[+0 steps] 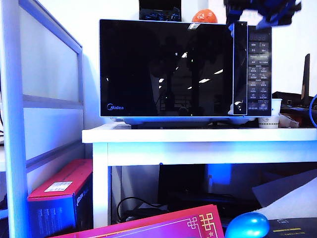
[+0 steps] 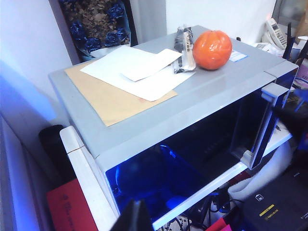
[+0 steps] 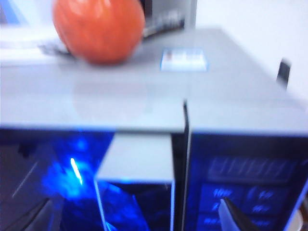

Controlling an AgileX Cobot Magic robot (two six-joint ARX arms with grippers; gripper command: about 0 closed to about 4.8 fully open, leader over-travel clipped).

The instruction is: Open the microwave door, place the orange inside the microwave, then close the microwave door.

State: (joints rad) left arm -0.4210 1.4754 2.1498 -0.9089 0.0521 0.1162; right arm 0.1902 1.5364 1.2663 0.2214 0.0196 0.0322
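The microwave (image 1: 185,69) stands on a white table (image 1: 198,136) with its glossy black door (image 1: 166,67) closed and the handle strip (image 1: 239,67) beside the button panel (image 1: 259,69). On its grey top, near the right end, rests the orange (image 1: 204,16) (image 2: 212,49) (image 3: 98,29). My right gripper (image 1: 262,10) (image 3: 134,221) hovers open above the top right front corner, fingers spread on either side of the handle (image 3: 134,161) and touching nothing. My left gripper (image 2: 134,216) is shut and empty, up and to the left of the door (image 2: 192,163).
White sheets (image 2: 137,70), brown paper and a wrapped packet (image 2: 183,43) lie on the microwave top. A white framed panel (image 1: 39,99) stands at the left. Below are a red box (image 1: 59,198) and a blue ball (image 1: 247,225). A paper cup (image 1: 270,119) sits right of the microwave.
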